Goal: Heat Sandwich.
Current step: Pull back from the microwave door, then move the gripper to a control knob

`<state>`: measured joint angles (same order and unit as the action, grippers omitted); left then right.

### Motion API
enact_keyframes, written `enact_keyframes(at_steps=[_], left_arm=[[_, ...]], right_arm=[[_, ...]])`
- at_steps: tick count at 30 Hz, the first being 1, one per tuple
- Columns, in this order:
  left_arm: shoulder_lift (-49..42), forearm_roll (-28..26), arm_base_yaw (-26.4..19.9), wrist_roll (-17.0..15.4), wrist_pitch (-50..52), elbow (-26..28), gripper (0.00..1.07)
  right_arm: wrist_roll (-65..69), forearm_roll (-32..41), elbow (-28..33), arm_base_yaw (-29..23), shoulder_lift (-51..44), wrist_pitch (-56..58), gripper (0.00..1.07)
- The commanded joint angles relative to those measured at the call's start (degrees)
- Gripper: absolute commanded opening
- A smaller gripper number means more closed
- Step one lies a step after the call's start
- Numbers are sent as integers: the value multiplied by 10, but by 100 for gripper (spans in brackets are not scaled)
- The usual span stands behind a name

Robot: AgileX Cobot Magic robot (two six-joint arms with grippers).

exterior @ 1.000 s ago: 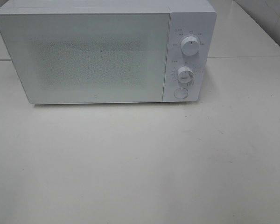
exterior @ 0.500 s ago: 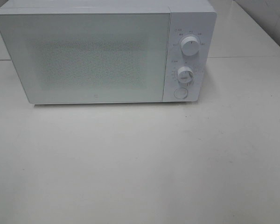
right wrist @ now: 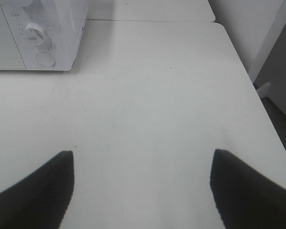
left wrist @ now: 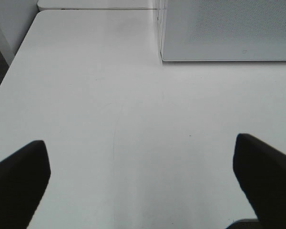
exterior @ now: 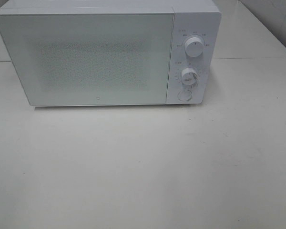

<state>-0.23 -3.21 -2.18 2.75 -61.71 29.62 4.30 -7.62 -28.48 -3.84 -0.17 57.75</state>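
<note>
A white microwave stands at the back of the white table with its door shut. Two dials and a round button sit on its right panel. The sandwich is out of view. Neither gripper shows in the exterior high view. In the left wrist view my left gripper hangs open over bare table, the microwave door corner ahead of it. My right gripper is also open over bare table, with the microwave's control panel ahead and to one side.
The table's left edge borders a dark floor. Its right edge runs beside a white panel. A second table adjoins behind the microwave.
</note>
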Motion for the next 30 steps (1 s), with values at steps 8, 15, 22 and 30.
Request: enact_keyframes(at_steps=[8, 15, 22, 30], left_arm=[[-15, -5, -1, -3, 6, -1, 100], [-15, -5, -1, -3, 6, -1, 100], [-15, -5, -1, -3, 6, -1, 100], [-15, -5, -1, -3, 6, -1, 100]], right_arm=[[-4, 1, 0, 3, -15, -7, 76], [-3, 1, -6, 3, -14, -9, 76], [-2, 1, -32, 3, 22, -20, 76], [-2, 3, -34, 3, 103, -101, 76]])
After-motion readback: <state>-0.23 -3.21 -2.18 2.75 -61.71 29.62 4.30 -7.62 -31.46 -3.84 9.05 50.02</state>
